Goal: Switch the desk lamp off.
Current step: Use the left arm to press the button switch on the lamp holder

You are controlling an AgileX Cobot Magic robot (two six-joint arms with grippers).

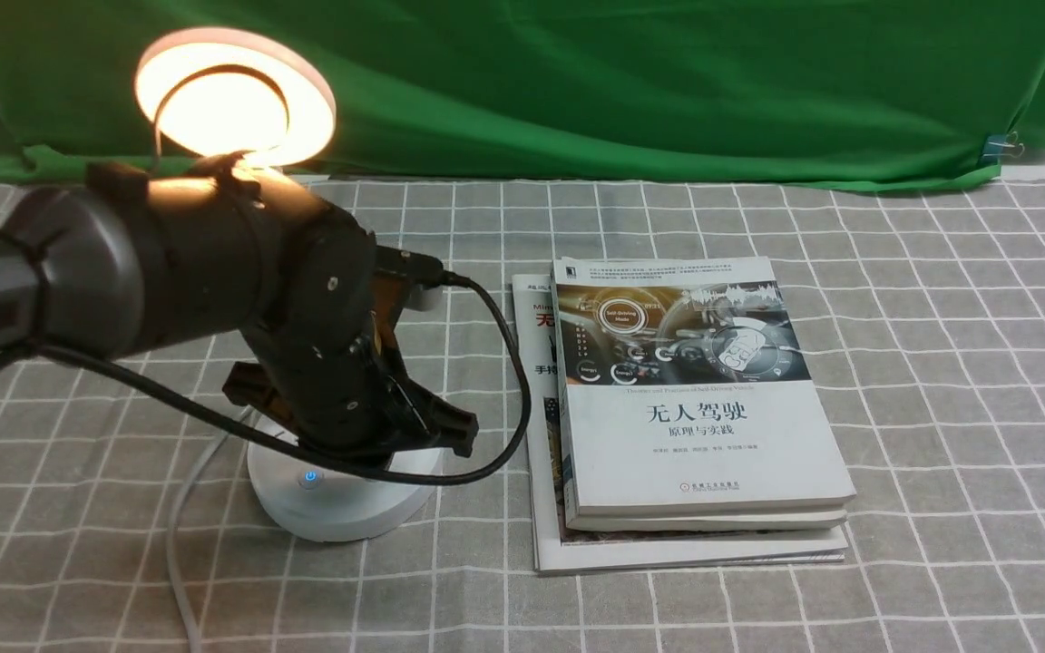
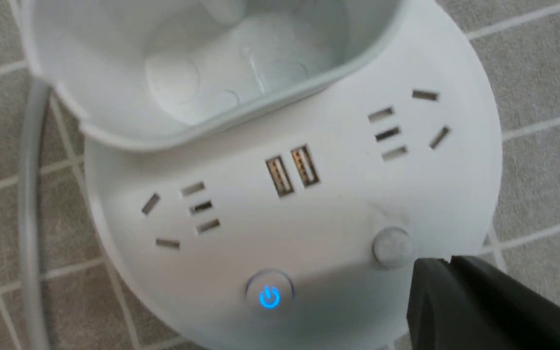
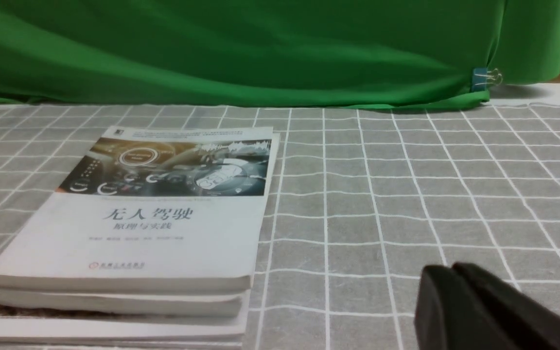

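— While the desk lamp [image 1: 237, 95] glowed at the counter's [image 1: 940, 363] left, where was its neck?
— Mostly hidden behind the left arm [image 1: 214, 263]. The left jaws, pressed together, hung just beside its grey button [image 2: 393, 247]; the blue button [image 2: 269, 295] was lit.
— The right jaws?
— Closed too, near the books [image 3: 163, 214], partly cut off.

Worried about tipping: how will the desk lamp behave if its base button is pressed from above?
Probably stays put: the desk lamp sits on a wide, flat base on the tablecloth. Its raised disc head may wobble; sideways shoves might slide it.
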